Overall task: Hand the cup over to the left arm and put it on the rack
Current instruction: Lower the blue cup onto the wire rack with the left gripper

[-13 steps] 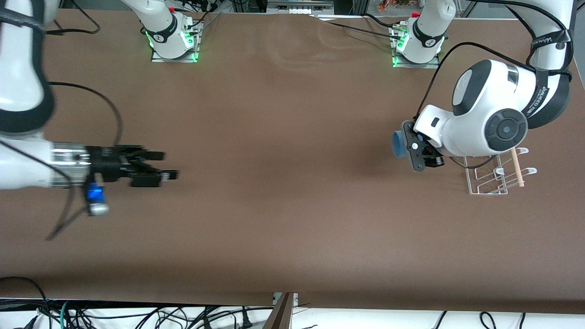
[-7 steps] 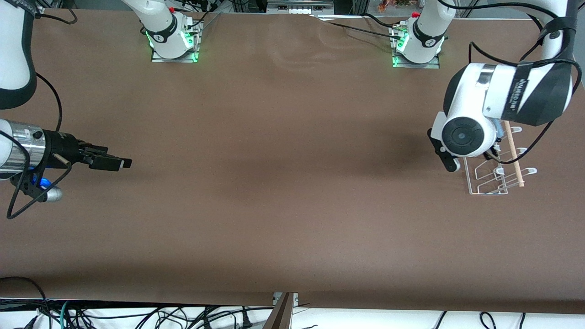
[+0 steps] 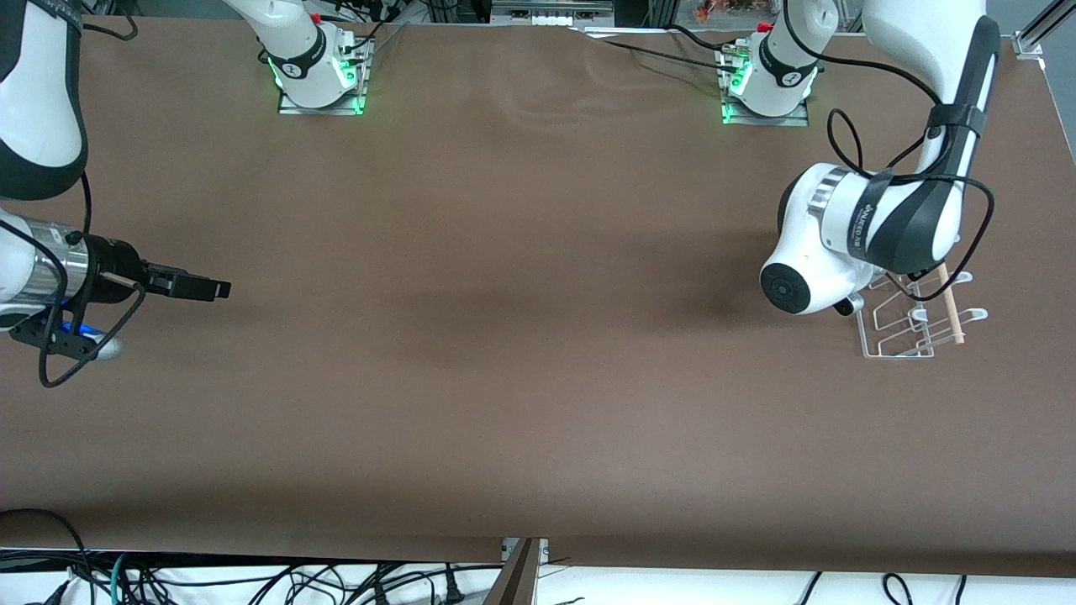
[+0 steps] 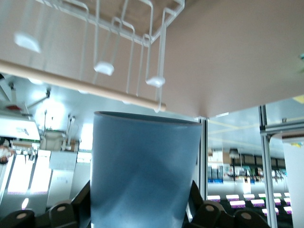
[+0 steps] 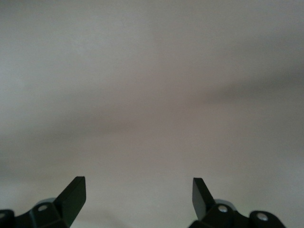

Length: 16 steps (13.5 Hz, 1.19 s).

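In the left wrist view my left gripper [image 4: 142, 202] is shut on the light-blue cup [image 4: 142, 166], one black finger on each side of it. The cup's rim points at the white wire rack [image 4: 124, 28] and its wooden dowel [image 4: 80, 85], close by. In the front view the rack [image 3: 912, 326] stands at the left arm's end of the table. The left arm's white wrist [image 3: 807, 269] hangs over the rack's edge and hides the cup and the gripper. My right gripper [image 3: 210, 289] is open and empty above the table at the right arm's end; the right wrist view shows its jaws [image 5: 139, 190] spread wide.
The brown table [image 3: 521, 336] is bare between the two arms. The arm bases [image 3: 315, 76] stand along the table's edge farthest from the front camera. Cables hang below the nearest edge.
The left arm swung toward the rack and turned its wrist, so the cup went out of the front view. The right arm drew back toward its end of the table.
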Tool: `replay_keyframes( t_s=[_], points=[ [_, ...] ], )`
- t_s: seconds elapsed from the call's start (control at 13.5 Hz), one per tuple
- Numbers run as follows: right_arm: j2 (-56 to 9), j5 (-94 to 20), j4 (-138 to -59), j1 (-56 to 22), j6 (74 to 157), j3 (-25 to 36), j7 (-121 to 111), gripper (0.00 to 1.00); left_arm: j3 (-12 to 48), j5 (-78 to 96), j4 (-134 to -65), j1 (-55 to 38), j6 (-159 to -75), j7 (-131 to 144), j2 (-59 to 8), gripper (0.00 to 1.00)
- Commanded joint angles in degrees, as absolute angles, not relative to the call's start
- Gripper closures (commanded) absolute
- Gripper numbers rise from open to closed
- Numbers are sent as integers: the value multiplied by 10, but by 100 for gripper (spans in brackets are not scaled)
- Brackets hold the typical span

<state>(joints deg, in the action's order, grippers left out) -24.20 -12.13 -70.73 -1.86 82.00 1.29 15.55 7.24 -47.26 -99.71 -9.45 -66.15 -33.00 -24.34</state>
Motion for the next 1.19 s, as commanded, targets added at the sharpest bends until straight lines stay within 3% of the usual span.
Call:
replay_keyframes(
  t_s=[0.0, 0.15, 0.3, 0.59, 1.04, 1.11],
  points=[
    [-168, -91, -817, -21, 881, 0, 145, 1, 73, -526, -1011, -93, -646, -335, -255, 100],
    [-85, -66, -946, -22, 969, -19, 138, 1, 72, -535, -1013, -75, -663, -336, -288, 100],
    [-21, -20, -1024, -22, 1015, -43, 139, 1, 72, -555, -1018, -58, -685, -337, -295, 100],
    [11, 0, -1041, -22, 1037, -63, 139, 1, 73, -577, -1020, -44, -708, -337, -308, 100],
    [4, 11, -1030, -22, 1016, -63, 138, 1, 73, -577, -1022, -43, -744, -332, -317, 100],
    [3, 11, -1030, -22, 1017, -64, 139, 1, 73, -577, -1021, -43, -745, -331, -319, 94]
  ],
)
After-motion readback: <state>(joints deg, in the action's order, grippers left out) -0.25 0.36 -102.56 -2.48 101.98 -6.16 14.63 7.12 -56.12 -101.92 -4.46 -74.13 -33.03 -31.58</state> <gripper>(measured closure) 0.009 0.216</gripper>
